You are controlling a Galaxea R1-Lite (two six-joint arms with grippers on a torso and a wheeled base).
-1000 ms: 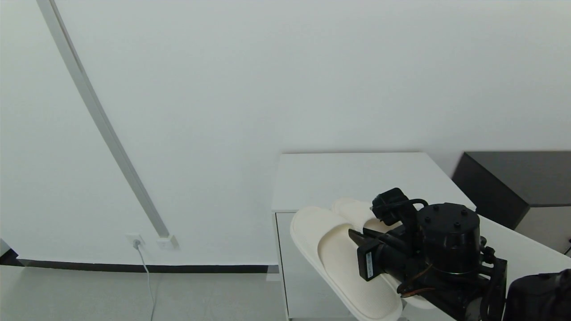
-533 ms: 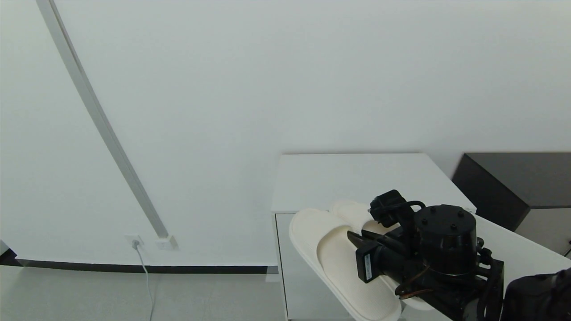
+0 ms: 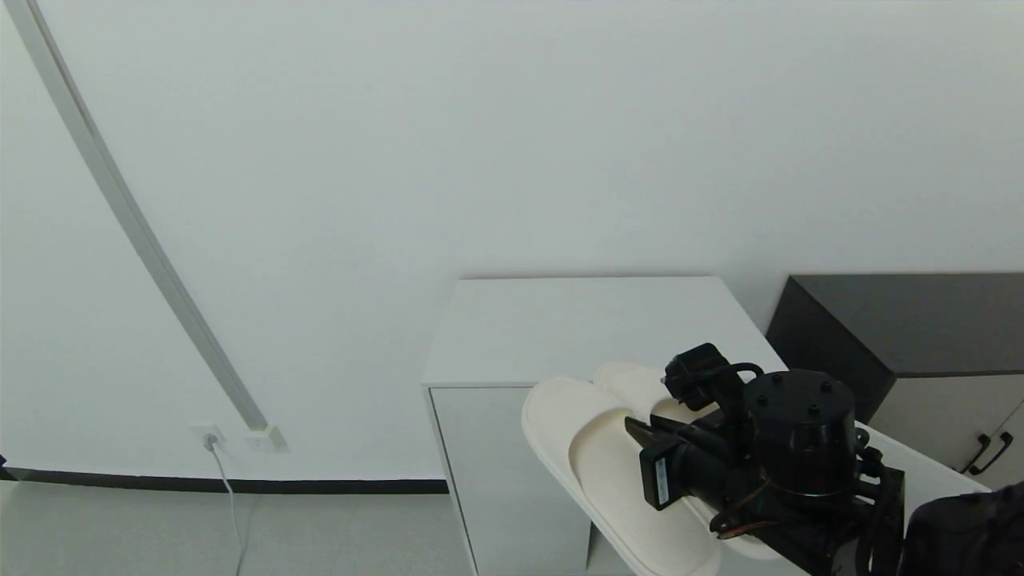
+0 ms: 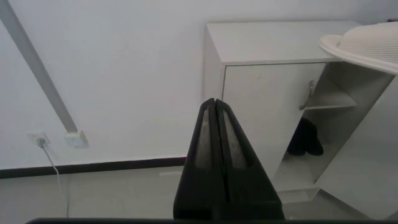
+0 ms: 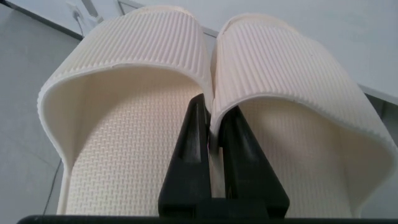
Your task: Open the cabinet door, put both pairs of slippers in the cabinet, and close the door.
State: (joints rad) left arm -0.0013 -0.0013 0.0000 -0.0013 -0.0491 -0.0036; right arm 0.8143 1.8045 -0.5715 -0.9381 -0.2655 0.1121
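Observation:
A pair of cream slippers (image 3: 608, 472) hangs in front of the white cabinet (image 3: 576, 328), side by side. My right gripper (image 3: 642, 426) is shut on their inner edges, and the right wrist view shows the gripper (image 5: 208, 106) pinching both slippers (image 5: 137, 81) side by side. The cabinet door (image 3: 920, 462) stands open, swung out to the right. In the left wrist view the cabinet (image 4: 267, 43) shows a shelf (image 4: 329, 102) and a dark item (image 4: 306, 138) low inside. My left gripper (image 4: 214, 102) is shut and empty, held left of the cabinet above the floor.
A dark-topped cabinet (image 3: 904, 320) with black handles (image 3: 988, 452) stands to the right of the white one. A wall socket (image 3: 210, 438) with a cable and a slanted wall rail (image 3: 128, 216) are at the left. Open floor lies left of the cabinet.
The whole head view has shifted, so the cabinet and wall now sit further left in the picture. The right gripper still holds the slippers in the same pose.

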